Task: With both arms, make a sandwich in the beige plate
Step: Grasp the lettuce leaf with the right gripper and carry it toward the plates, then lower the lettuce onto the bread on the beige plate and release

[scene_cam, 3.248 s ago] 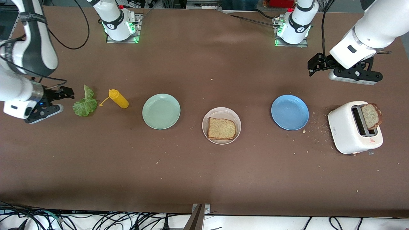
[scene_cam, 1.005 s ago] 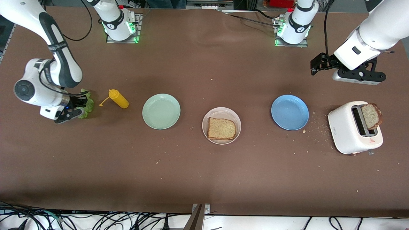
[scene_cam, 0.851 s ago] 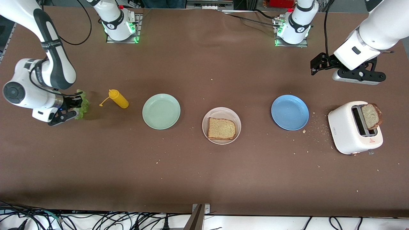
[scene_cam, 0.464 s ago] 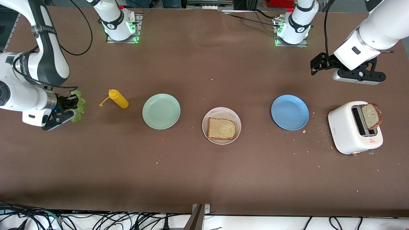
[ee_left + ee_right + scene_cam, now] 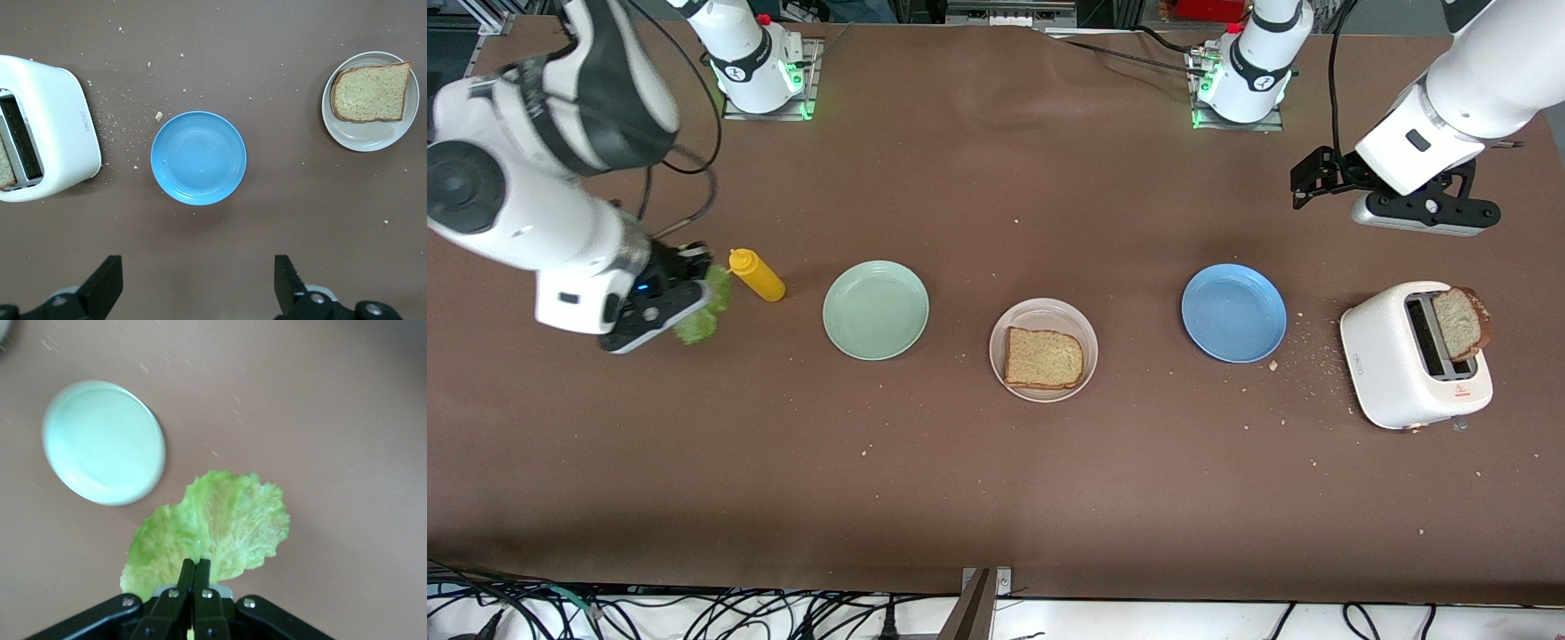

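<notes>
A ruffled green lettuce leaf (image 5: 701, 316) (image 5: 215, 523) hangs from my right gripper (image 5: 674, 311) (image 5: 195, 571), which is shut on its edge in the air beside the yellow bottle. The beige plate (image 5: 1043, 308) (image 5: 368, 138) sits mid-table and holds one brown toast slice (image 5: 1044, 358) (image 5: 371, 92). A second toast slice (image 5: 1458, 322) sticks up from the white toaster (image 5: 1396, 364) (image 5: 57, 120). My left gripper (image 5: 1418, 213) (image 5: 197, 288) waits open and empty over bare table near the toaster and the blue plate.
A yellow squeeze bottle (image 5: 758, 276) lies next to the held lettuce. A mint-green plate (image 5: 876, 310) (image 5: 103, 442) sits between it and the beige plate. A blue plate (image 5: 1234, 312) (image 5: 199, 157) lies between the beige plate and the toaster. Crumbs dot the table.
My right gripper closed on the lettuce, lifted it off the table and carried it toward the yellow bottle. The left arm has stayed still.
</notes>
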`<state>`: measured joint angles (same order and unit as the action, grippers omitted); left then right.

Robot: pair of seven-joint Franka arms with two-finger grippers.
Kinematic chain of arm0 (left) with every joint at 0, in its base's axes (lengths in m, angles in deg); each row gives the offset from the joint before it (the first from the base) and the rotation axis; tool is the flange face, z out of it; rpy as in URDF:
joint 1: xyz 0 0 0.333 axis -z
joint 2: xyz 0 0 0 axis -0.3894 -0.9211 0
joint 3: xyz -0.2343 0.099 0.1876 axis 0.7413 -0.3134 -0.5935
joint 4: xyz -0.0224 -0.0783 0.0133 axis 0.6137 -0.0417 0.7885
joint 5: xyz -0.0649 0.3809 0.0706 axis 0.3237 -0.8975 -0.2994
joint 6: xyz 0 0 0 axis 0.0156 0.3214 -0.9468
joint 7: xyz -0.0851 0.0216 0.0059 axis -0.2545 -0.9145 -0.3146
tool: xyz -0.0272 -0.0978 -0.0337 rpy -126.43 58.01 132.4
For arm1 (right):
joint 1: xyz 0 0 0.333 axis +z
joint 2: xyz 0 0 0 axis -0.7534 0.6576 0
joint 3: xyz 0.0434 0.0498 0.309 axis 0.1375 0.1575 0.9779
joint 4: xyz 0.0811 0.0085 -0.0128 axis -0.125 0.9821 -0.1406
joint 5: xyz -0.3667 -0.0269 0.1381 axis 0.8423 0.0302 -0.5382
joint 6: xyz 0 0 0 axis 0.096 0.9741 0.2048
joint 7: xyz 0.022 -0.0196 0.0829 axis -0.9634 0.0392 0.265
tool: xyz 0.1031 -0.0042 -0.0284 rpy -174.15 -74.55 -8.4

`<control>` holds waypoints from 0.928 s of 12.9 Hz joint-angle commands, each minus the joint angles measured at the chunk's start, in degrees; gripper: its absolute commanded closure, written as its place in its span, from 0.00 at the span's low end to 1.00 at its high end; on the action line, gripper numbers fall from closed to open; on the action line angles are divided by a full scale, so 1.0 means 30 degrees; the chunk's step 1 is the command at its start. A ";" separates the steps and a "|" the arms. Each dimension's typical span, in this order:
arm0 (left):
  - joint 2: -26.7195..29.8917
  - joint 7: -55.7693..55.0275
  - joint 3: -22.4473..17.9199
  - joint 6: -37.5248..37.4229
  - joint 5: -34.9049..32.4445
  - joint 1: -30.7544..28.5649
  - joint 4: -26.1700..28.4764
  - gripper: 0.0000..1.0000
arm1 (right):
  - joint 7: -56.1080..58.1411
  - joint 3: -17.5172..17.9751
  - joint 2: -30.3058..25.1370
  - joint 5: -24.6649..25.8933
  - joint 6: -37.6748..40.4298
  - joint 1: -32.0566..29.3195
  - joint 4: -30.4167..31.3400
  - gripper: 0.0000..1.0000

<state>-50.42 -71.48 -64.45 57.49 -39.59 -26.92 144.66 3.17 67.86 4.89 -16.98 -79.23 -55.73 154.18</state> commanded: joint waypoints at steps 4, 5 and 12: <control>0.0143 0.0101 0.0116 -0.0231 0.0399 -0.0188 -0.0041 0.00 | -0.5856 0.0377 0.2544 -0.1584 -0.3875 0.4443 -0.1542 1.00; 0.0172 0.0101 0.0116 -0.0231 0.0399 -0.0188 -0.0041 0.00 | -0.6097 0.0377 0.3130 -0.1498 -0.5512 0.5376 -0.1542 1.00; 0.0143 0.0101 0.0116 -0.0231 0.0399 -0.0188 -0.0041 0.00 | -0.9729 -0.0031 0.7027 0.3623 -1.2642 0.9278 -0.1774 1.00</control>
<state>-50.42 -71.48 -64.39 57.48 -39.59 -26.98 144.66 -23.51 68.80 22.95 -9.52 -115.33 -30.36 152.06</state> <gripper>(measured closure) 0.000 0.982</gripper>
